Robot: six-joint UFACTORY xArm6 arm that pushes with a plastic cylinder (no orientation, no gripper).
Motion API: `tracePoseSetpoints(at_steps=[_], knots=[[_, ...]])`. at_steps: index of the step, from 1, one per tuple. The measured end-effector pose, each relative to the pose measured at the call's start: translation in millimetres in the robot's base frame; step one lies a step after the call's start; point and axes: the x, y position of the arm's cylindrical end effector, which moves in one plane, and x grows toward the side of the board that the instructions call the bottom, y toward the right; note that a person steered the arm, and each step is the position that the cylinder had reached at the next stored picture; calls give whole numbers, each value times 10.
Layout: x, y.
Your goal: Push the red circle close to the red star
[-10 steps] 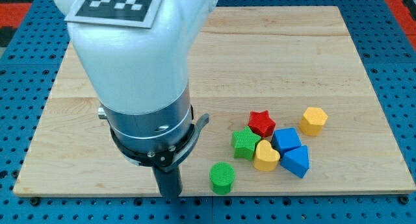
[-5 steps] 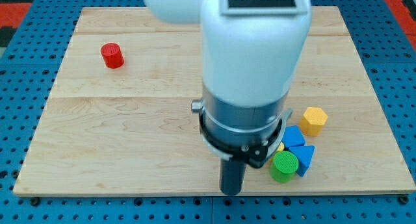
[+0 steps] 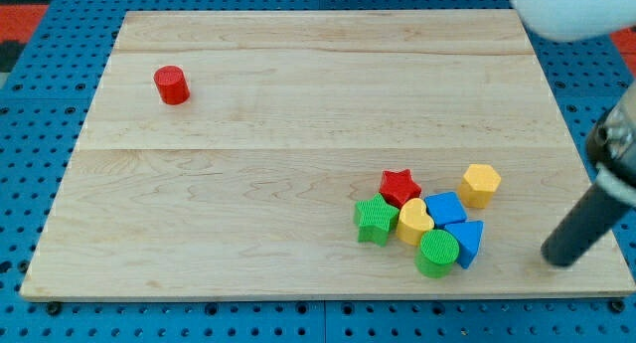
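Note:
The red circle (image 3: 172, 85) sits near the board's upper left corner. The red star (image 3: 400, 187) lies far from it at the lower right, at the top of a tight cluster of blocks. My rod comes in from the view's right edge, and my tip (image 3: 560, 260) rests on the board near its lower right corner, to the right of the cluster. The tip touches no block and is far from the red circle.
The cluster holds a green star (image 3: 376, 220), a yellow heart (image 3: 414, 222), a blue block (image 3: 443, 209), a blue triangle (image 3: 467, 240) and a green circle (image 3: 437, 252). A yellow hexagon (image 3: 480, 184) stands just right of it. The wooden board (image 3: 298, 134) lies on a blue pegboard.
The arm swept from the lower left across to the right edge. The green circle was pushed right into the cluster. The red circle, hidden by the arm at first, now shows.

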Motion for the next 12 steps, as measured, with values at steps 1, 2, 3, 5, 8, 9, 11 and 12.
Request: tracePoseSetpoints(at_steps=[1,2,3,5,8,9,11,12], knots=[[-1022,-53],[-1732,-1385],[-2272,-3004],[-2245,-4535],[-1291,-1576],[-1370,-1743],[-1459,-2130],[-1255,-2107]])
